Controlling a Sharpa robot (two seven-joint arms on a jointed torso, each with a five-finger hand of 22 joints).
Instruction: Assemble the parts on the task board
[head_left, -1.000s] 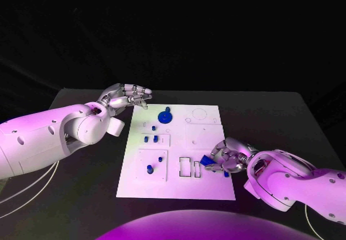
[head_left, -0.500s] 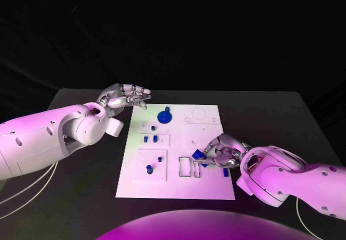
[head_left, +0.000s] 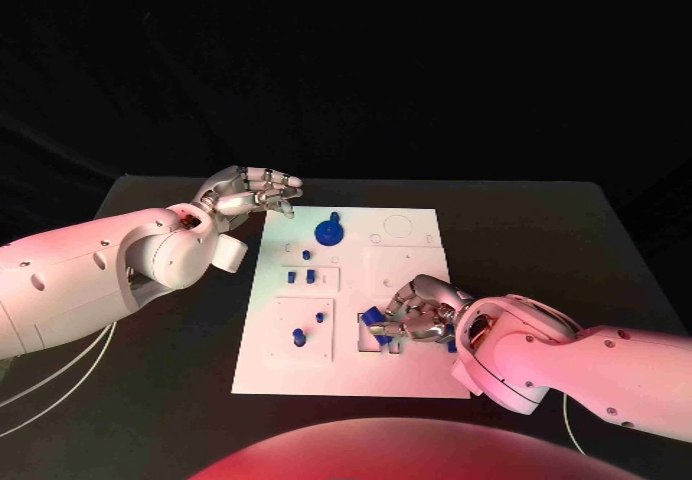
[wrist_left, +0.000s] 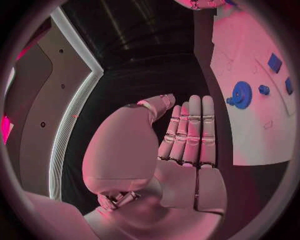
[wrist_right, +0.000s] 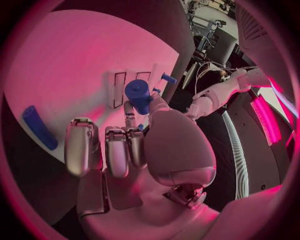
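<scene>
Tabletop (head_left: 548, 230): black, carrying the white board (head_left: 397, 375) at its middle.

Board: lying flat. A blue gear (head_left: 332, 235) is sitting near its far edge; small blue pegs (head_left: 299, 276) are standing in the left-hand recesses, with more pegs (head_left: 300, 338) nearer the robot. Two narrow rectangular slots (head_left: 369, 338) are showing near the near edge.

Right hand (head_left: 415, 310): reaching in over the board's near-right part, above the slots, palm down, fingers curling in. It is pinching a blue cylinder (wrist_right: 139, 95) between thumb and a finger, the piece pointing toward the slots. Another blue bar (wrist_right: 39, 127) is lying loose on the board beside this hand.

Left hand (head_left: 253, 192): hovering off the board's far-left corner, above the tabletop, palm slanting down. Its fingers are lying straight and side by side, thumb apart, holding nothing. The left arm is coming in low from the left, elbow bent.
</scene>
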